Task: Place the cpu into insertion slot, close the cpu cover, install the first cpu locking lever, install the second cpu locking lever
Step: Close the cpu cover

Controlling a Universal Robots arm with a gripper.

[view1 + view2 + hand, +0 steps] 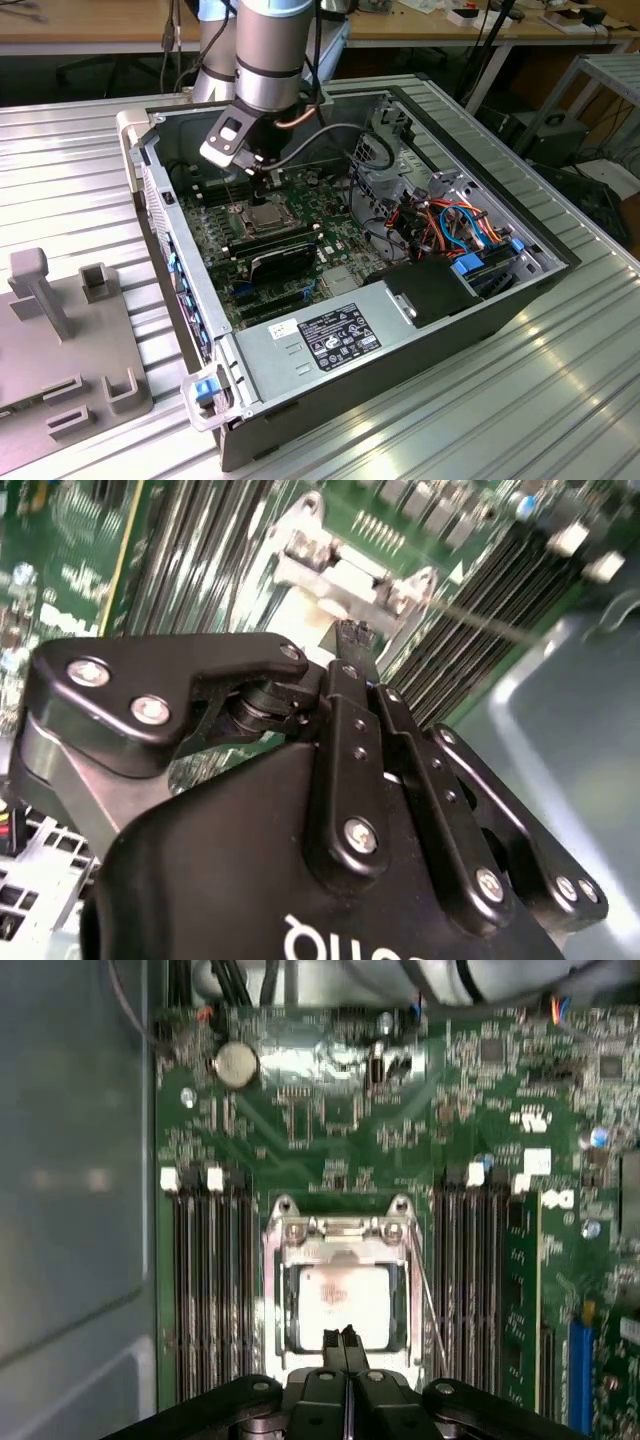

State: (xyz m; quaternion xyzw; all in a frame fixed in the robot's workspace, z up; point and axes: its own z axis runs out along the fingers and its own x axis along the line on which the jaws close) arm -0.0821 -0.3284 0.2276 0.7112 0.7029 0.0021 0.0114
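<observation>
Pinched-together, empty black gripper (pixel 346 1336) is held over the silvery-grey square cpu (pixel 345 1295), seated under the lowered silvery frame cpu cover (pixel 274 1290); a thin wire locking lever (pixel 426 1305) is judged unlatched.

you are in a robotics lab or electronics workshop. a robot arm (pixel 270 50) reaches into an open desktop computer case (pixel 400 358) that lies on a ribbed aluminium table (pixel 520 420). at twelve o'clock in the exterior view, wooden workbenches (pixel 100 25) carry cables and small gear. at eight o'clock a grey fixture plate (pixel 60 350) sits on the table.
</observation>
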